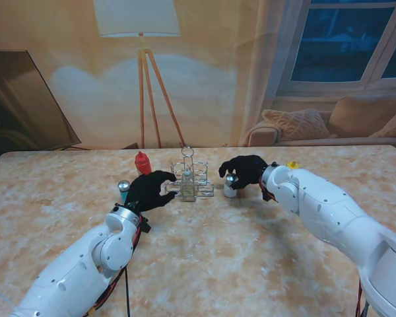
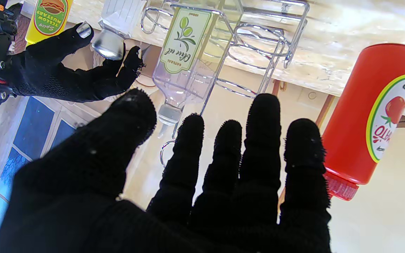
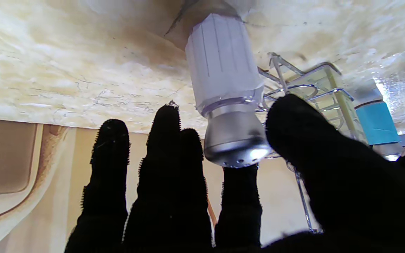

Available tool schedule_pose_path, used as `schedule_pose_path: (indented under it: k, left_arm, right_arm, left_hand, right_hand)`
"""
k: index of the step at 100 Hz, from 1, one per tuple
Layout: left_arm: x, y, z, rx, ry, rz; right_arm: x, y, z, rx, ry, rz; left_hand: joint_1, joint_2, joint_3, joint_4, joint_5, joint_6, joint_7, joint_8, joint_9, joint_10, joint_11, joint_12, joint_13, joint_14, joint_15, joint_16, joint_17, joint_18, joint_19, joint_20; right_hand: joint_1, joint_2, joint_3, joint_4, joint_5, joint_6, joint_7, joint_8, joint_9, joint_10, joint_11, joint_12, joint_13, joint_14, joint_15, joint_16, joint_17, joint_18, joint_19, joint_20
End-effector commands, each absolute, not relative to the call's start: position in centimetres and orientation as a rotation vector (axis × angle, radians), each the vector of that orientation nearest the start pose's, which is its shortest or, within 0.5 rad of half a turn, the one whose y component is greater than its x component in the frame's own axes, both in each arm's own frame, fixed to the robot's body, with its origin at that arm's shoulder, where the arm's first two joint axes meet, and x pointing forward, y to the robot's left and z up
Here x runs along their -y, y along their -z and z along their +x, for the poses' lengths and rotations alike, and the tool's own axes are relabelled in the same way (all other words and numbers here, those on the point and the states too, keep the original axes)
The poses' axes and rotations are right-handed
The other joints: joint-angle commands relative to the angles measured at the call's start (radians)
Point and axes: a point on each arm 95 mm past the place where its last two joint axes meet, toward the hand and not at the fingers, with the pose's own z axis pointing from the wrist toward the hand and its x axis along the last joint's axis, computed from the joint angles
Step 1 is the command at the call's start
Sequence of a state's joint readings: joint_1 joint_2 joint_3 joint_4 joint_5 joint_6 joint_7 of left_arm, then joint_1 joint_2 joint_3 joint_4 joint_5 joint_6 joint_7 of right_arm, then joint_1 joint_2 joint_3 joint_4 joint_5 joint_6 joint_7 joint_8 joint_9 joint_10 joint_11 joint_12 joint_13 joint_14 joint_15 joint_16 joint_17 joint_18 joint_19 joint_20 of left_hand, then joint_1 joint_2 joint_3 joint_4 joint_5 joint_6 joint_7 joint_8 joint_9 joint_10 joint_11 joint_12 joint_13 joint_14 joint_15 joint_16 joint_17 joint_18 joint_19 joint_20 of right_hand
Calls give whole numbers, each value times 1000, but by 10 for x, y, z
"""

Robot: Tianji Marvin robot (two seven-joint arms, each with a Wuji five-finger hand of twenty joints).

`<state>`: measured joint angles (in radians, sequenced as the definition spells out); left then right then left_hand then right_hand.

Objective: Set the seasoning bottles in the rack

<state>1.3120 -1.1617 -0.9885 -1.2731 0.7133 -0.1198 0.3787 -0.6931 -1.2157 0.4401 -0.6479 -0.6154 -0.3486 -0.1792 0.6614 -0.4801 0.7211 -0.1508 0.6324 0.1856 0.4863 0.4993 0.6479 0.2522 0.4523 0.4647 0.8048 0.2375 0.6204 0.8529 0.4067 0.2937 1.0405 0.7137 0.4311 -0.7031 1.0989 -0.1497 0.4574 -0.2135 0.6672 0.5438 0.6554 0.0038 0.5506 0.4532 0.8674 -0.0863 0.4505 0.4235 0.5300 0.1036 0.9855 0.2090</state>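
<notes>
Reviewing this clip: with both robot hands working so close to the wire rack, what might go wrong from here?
1. The right robot hand has its fingers around the white shaker, which stands right beside the rack; a loose grip might tip it against the wire.
2. The left robot hand is open close to the rack, which already holds the olive oil bottle; a bump may shift both.
3. The ketchup bottle stands just beyond that hand and might be knocked.

Marble-pattern table (image 1: 204,264) in front of me | tripod floor lamp (image 1: 142,59) beyond far edge | sofa with cushions (image 1: 330,125) under window (image 1: 346,39), far right
</notes>
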Motion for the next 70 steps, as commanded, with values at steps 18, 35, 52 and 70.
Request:
schedule_pose_path:
  k: [18, 35, 52, 70]
  left_arm:
    - [35, 339, 452, -1235, 1820, -1252]
    - [34, 339, 452, -1239, 1819, -1248]
    - [34, 339, 451, -1242, 1817, -1247]
    - [34, 339, 451, -1245, 1816, -1245]
  right_arm:
    - [-37, 333, 570, -1910, -1492, 1024]
    - [-39, 335, 570, -1897, -1496, 1042]
    - [-40, 335, 570, -1874, -1512, 1057]
    - [-40, 334, 571, -1859, -1533, 1085]
  left_hand:
    - [13, -3, 20, 20, 7, -13, -5, 7, -4, 9, -7, 4, -21, -4, 2, 7, -16, 2, -7, 22]
    - [12, -5, 21, 20, 9, -15, -3, 8, -5, 9, -8, 4, -21, -4, 2, 7, -15, 1, -8, 22]
    - [16, -7, 22, 20, 10, -16, -2, 8, -4, 8, -7, 4, -21, -4, 2, 7, -15, 2, -8, 22]
    - [15, -8, 24, 20, 11, -16, 1, 9, -3, 8, -7, 4, -20, -6, 2, 6, -13, -1, -7, 21]
  right_hand:
    - [62, 23, -15, -13, 34, -42, 101, 83, 53, -61, 63, 81, 54, -51, 72, 68, 34, -37, 25, 30]
    - [154, 47, -83, -135, 68, -78, 219, 65, 99, -95, 137, 150, 86, -82, 185, 142, 69, -53, 35, 56]
    - [227, 50, -133, -159, 98, -167, 354, 35, 190, -121, 155, 261, 143, -103, 271, 231, 116, -73, 55, 92]
    - [271, 42, -134, -155, 167, -235, 412, 64, 266, -160, 187, 316, 194, -136, 354, 279, 170, -109, 57, 104]
